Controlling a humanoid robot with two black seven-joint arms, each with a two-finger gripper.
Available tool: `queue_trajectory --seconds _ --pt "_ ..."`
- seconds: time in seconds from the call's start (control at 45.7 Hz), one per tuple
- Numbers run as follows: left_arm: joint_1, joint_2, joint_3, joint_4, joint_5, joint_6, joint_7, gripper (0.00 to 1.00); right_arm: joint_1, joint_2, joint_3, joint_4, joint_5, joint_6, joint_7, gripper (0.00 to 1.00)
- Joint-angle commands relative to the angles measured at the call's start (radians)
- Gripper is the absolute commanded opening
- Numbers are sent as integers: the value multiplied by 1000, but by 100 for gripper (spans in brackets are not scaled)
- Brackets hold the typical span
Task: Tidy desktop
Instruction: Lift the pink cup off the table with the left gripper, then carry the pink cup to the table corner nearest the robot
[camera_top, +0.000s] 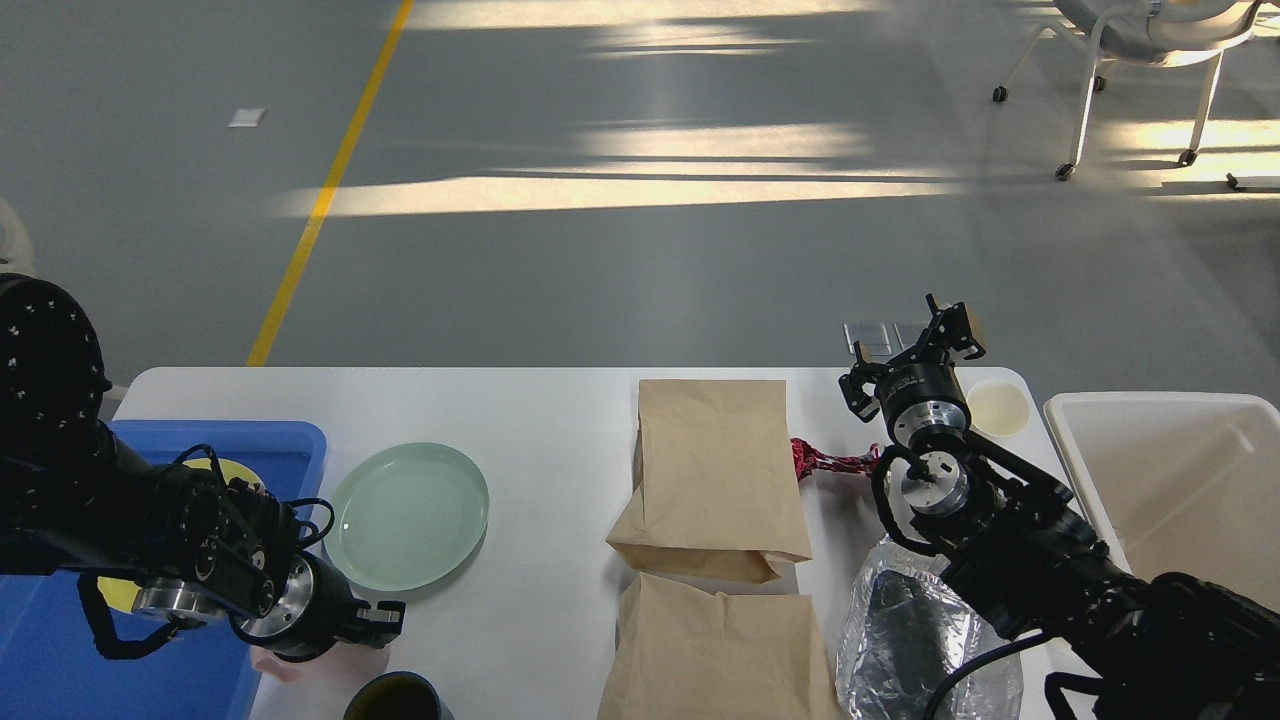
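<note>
Blue tray (290, 440) at far left of frame, w/ sth yellow (225, 468) showing inside. Left gripper (380, 622) low at lower left, seen large and dark; fingers together. Pale green plate (408, 515) just right of tray. Desktop (540, 430) spans bottom half of frame. Two brown paper bags (715, 470) at centre, red wrapper (825, 460) beside them. Right gripper (945, 330) at upper right over desktop's far edge, fingers apart, nothing held. Off-white bin (1180, 470) at far right.
</note>
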Motion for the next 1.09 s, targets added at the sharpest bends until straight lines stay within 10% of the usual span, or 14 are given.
queue_trajectory --seconds 0.0,0.656,1.071 --pt "-2 1 0 -4 -1 23 2 0 0 0 0 0 -1 0 0 100" --pt "-149 47 4 -112 2 -32 45 0 0 0 0 0 -1 0 0 100" --pt "-560 177 7 -109 7 -533 64 0 0 0 0 0 -1 0 0 100"
